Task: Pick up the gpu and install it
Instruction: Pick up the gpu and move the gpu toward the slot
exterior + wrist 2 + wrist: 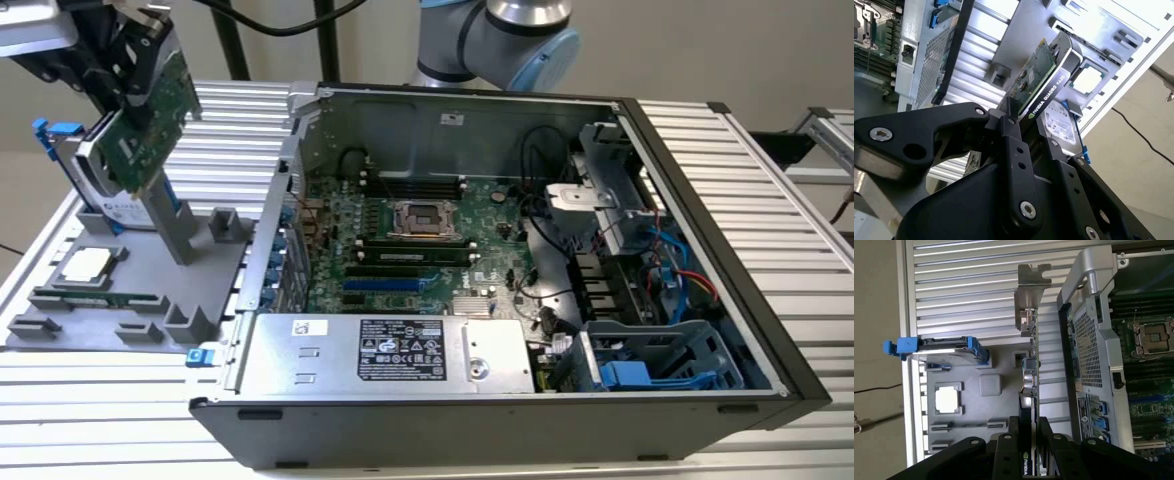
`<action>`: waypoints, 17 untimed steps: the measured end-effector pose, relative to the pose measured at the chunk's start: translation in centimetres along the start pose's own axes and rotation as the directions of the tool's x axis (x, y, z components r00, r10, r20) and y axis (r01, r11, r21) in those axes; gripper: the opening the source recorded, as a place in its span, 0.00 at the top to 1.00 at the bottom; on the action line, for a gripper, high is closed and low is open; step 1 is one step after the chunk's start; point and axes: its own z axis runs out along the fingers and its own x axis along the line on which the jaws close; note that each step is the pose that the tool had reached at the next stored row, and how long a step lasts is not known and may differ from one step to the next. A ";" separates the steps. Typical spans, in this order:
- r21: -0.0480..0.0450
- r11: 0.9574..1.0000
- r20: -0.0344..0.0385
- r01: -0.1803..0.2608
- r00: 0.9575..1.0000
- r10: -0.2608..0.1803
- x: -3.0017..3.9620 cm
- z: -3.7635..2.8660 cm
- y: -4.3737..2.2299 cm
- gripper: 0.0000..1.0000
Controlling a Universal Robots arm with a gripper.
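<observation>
Graphics card (150,125) up in the claw (1026,120), at the exterior view's left.
Pinched tight by its edge, held over the gray tray (134,295) just by the hard drive (100,190); tilted, long axis running 1 to 7 o'clock, with the open computer case (427,130) at about 4 o'clock.

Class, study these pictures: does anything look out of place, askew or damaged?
Only the gpu stands out: the end effector grips it, tilted, in the air above the grey tray, outside the open case. No damage or spill shows.
</observation>
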 end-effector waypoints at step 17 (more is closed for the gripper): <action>0.000 1.000 0.000 0.000 1.000 0.000 0.01 -1.04 0.16 1.00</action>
